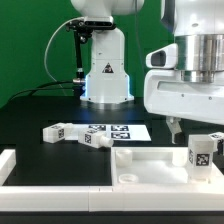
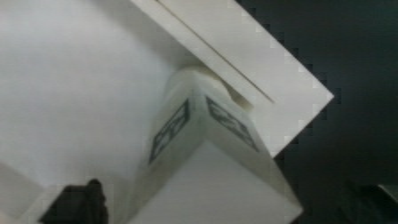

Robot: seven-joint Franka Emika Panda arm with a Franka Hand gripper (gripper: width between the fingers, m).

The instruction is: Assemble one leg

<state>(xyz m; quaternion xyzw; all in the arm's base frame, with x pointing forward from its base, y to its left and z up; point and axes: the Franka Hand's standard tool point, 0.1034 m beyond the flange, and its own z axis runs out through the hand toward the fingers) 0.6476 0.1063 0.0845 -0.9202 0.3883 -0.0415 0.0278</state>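
**Released hand [image 1: 196, 130] hovers over small white oblong leg [image 1: 200, 153] faced with black-and-white tags**

The leg stands upright on the large flat white square panel with raised rim [image 1: 150, 160], towards the exterior view's right, at the near edge of the black desk [image 1: 30, 115]. In the wrist view the dark fingertips [image 2: 79, 202] sit wide apart and touch nothing, with the leg between and below them. The step appears to be seating this leg at its place on the panel. To do it well, the hand should descend straight, close on two opposite flat faces, and keep the block plumb while pressing or turning. A tilt could jam it or tip it against the rim. Whether it is already fixed cannot be told. Two more white tagged blocks [image 1: 55, 132] lie loose on the matte desk to the exterior view's left, beside the thin white marker board [image 1: 122, 130]. Farther back rise the arm's white base [image 1: 105, 75] and a green backdrop [image 1: 40, 40]
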